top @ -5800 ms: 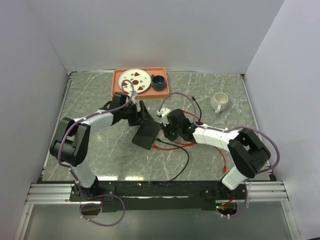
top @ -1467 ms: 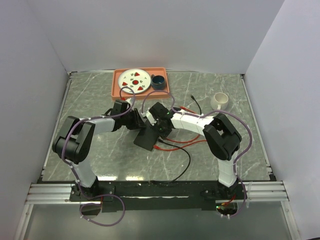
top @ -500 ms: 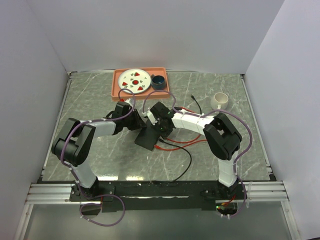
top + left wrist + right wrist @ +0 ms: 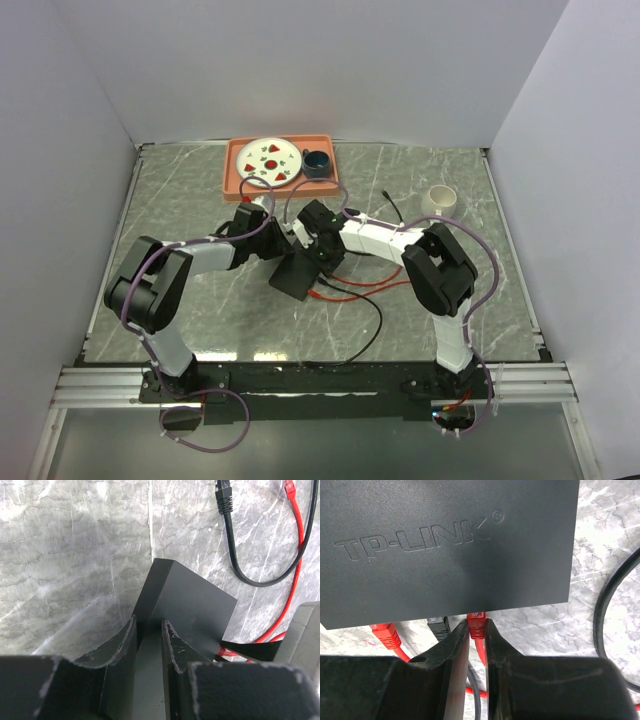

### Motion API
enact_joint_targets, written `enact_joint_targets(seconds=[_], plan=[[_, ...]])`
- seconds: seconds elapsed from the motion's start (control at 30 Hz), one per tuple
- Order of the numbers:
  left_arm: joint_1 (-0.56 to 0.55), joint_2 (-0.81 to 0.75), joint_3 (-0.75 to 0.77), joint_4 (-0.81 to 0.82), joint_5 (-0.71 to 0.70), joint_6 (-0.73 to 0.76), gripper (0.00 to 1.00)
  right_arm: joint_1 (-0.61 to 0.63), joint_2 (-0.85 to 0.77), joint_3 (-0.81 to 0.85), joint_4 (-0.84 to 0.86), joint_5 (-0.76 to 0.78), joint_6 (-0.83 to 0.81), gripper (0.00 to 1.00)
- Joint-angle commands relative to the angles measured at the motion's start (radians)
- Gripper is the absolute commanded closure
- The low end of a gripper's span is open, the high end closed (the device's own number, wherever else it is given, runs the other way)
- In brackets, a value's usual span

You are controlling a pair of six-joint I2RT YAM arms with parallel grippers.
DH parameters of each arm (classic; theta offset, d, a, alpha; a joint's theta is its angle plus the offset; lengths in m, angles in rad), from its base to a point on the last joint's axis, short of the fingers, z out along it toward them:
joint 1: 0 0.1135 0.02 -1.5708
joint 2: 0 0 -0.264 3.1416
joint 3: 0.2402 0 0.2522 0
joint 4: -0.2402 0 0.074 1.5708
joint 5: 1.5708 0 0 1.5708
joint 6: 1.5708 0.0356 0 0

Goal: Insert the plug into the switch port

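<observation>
Matte-black flat rectangular switch (image 4: 297, 273) sits mid-table on the grey marble-pattern table (image 4: 180, 200), angled, with both arms meeting over it

Left gripper (image 4: 149, 630) is clamped on the switch's edge from the left; wrist view shows the thin slab pinched between both fingers (image 4: 125, 640)

Right gripper (image 4: 476, 626) has its fingers pinched on a red plug (image 4: 476, 621) with a red cable. The plug's tip is touching the switch's port-side edge, right under the "TP-LINK" embossed top (image 4: 450, 545). The port face is hidden below the top's lip, so can't tell whether it's seated

Beside it along the same edge: a black plug (image 4: 438, 626) just left, then a second red plug (image 4: 385, 634) further left

Red cable (image 4: 370, 285) and black cable (image 4: 365, 320) trail off on the right and near side of the switch

Left wrist view also shows a loose black connector end (image 4: 225, 492) lying on the table, apart from the switch

Far side: orange rectangular tray (image 4: 232, 172) with a white plate with red marks (image 4: 269, 160) and a dark blue cup (image 4: 318, 163). Cream mug (image 4: 438, 200) is far right, well apart from the switch
</observation>
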Motion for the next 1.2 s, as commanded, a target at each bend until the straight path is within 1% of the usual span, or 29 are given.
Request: enact_joint_targets(seconds=[0.0, 0.27, 0.4, 0.47, 0.5, 0.63, 0.7, 0.73, 0.8, 0.87, 0.9, 1.0, 1.07, 1.17], plan=[[-0.151, -0.003, 0.001, -0.028, 0.365, -0.096, 0.99, 0.024, -0.027, 0.144, 0.587, -0.132, 0.044, 1.0], [-0.164, -0.002, -0.028, -0.003, 0.377, -0.113, 0.99, 0.019, -0.05, 0.098, 0.715, -0.062, 0.075, 1.0], [-0.195, 0.013, -0.028, 0.004, 0.375, -0.12, 0.99, 0.021, -0.023, 0.158, 0.702, -0.06, 0.08, 1.0], [-0.206, 0.017, -0.028, 0.009, 0.374, -0.127, 0.99, 0.016, -0.017, 0.17, 0.713, -0.057, 0.084, 1.0], [-0.213, 0.018, -0.034, 0.02, 0.375, -0.132, 0.99, 0.016, -0.021, 0.167, 0.748, -0.048, 0.089, 1.0], [-0.223, 0.027, -0.054, 0.046, 0.386, -0.149, 0.99, 0.019, -0.036, 0.118, 0.829, -0.032, 0.095, 1.0], [-0.223, 0.027, -0.071, 0.058, 0.395, -0.156, 0.99, 0.019, -0.065, 0.062, 0.889, -0.014, 0.098, 1.0], [-0.223, 0.027, -0.077, 0.067, 0.398, -0.158, 0.99, 0.018, -0.078, 0.037, 0.949, -0.005, 0.097, 1.0], [-0.223, 0.03, -0.089, 0.072, 0.398, -0.158, 0.99, 0.019, -0.108, -0.014, 0.998, 0.004, 0.095, 1.0], [-0.223, 0.032, -0.095, 0.09, 0.406, -0.166, 0.99, 0.019, -0.113, -0.026, 1.053, 0.01, 0.097, 1.0], [-0.223, 0.03, -0.103, 0.101, 0.411, -0.169, 0.99, 0.018, -0.128, -0.069, 1.09, 0.009, 0.095, 1.0], [-0.223, 0.027, -0.102, 0.107, 0.415, -0.169, 0.99, 0.018, -0.126, -0.083, 1.14, -0.015, 0.092, 1.0], [-0.223, 0.023, -0.1, 0.101, 0.409, -0.16, 0.99, 0.019, -0.132, -0.121, 1.222, -0.043, 0.08, 1.0], [-0.223, 0.017, -0.099, 0.089, 0.405, -0.146, 0.99, 0.013, -0.148, -0.156, 1.264, -0.055, 0.072, 1.0]])
